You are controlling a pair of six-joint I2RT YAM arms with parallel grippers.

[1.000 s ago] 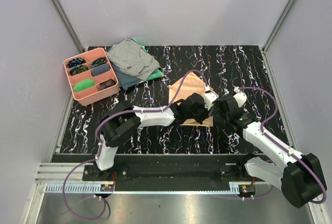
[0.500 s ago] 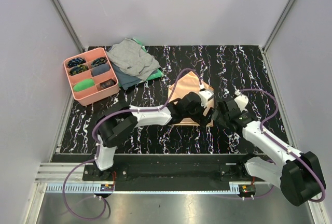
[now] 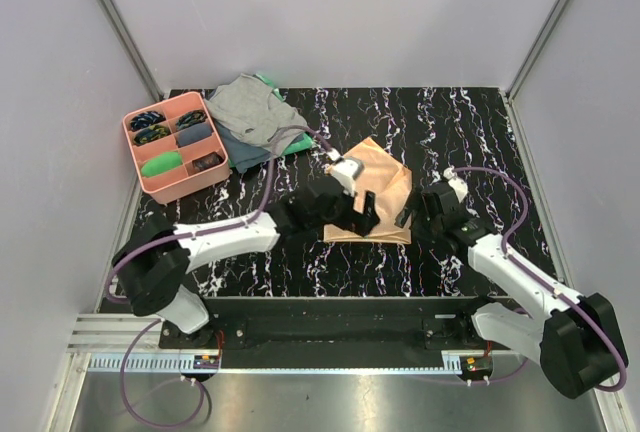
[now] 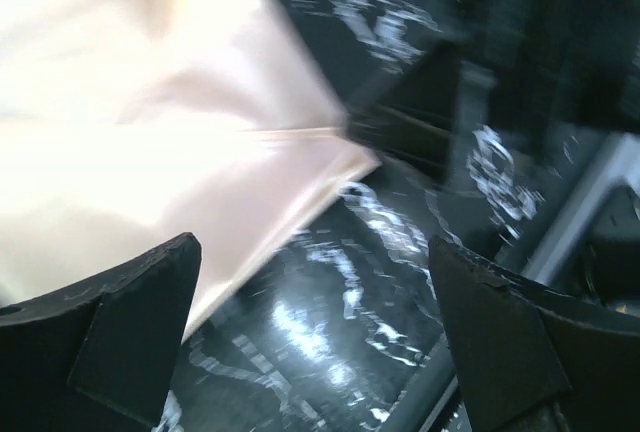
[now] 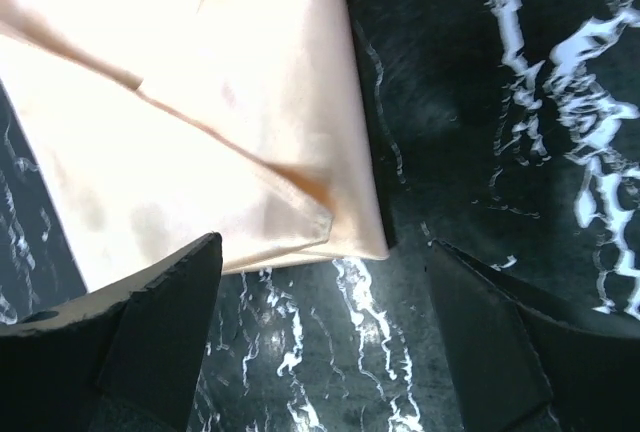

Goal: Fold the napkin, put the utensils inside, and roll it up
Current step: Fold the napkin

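Observation:
The peach-orange napkin (image 3: 382,180) lies folded flat on the black marbled table. My left gripper (image 3: 368,210) hovers over its near edge, open, with nothing between its fingers. In the left wrist view the napkin (image 4: 150,122) fills the upper left and the left gripper (image 4: 320,352) stands over bare table beside a napkin corner. My right gripper (image 3: 412,210) is open just off the napkin's near right corner. In the right wrist view the napkin (image 5: 200,102) ends in a folded corner just ahead of the empty right gripper (image 5: 320,342). The utensils are out of view.
A pink compartment tray (image 3: 141,168) with small dark and green items sits at the far left. To the right of it lie a crumpled grey cloth (image 3: 250,107) and a green cloth (image 3: 298,144). Grey walls close in the table on three sides.
My left gripper has gone from shut to wide open, letting go of the napkin, and its arm has swung back and left. The right gripper has barely moved.

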